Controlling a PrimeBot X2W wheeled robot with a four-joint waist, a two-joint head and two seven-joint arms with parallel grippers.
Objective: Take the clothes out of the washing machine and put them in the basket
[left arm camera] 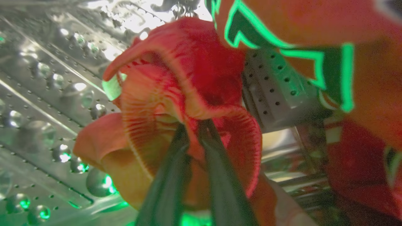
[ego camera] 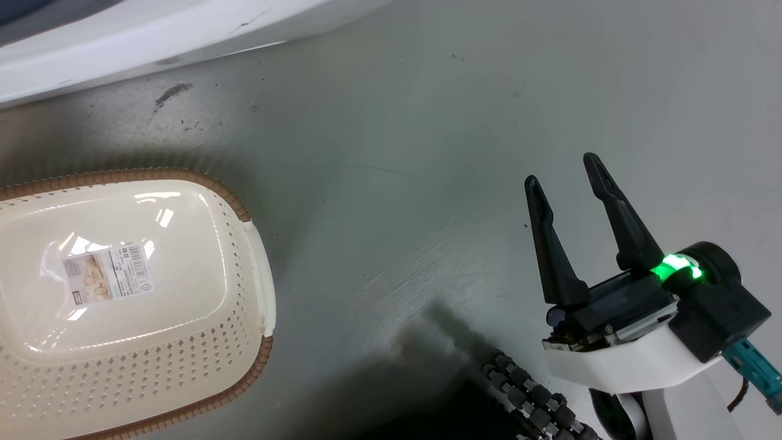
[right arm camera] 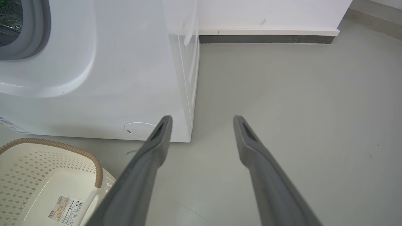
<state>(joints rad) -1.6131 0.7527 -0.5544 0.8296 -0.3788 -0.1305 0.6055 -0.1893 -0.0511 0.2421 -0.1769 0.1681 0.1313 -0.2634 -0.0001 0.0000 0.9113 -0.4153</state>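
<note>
So my left claw (left arm camera: 192, 125) is deep inside the washing machine (right arm camera: 125, 78), with its fingers pinched together on a fold of the ribbed edge of the plain red top (left arm camera: 188, 62). My right claw (ego camera: 562, 170) hangs over the floor (ego camera: 397, 153) out front of the machine, fingers apart and holding nothing. Both bits of clothing are in the drum (left arm camera: 47, 78), and the basket (ego camera: 244, 214) sits on the floor just in front of the machine with a shop sticker (ego camera: 107, 272) on its bottom. My worry is that I've only got a thin bit of hem, so a quick pull could let it slip out, or the stretchy rib could give and the rest stay put. The jersey (left arm camera: 314, 25) is bunched right next to my grip, up against the drum wall, and I can't tell if the two are tangled. If they are, it might drag along and flop onto the floor between the machine and the basket. The fabric could also catch on the grey rim (right arm camera: 34, 47) of the machine's opening on the way out. As for the cameras, the left wrist view is where I get the grip and the drum. The head view looks down at the floor in front of the machine, so it gives me the basket and my free claw. The right wrist view is the one that shows how the basket lines up under the machine's opening.
</note>
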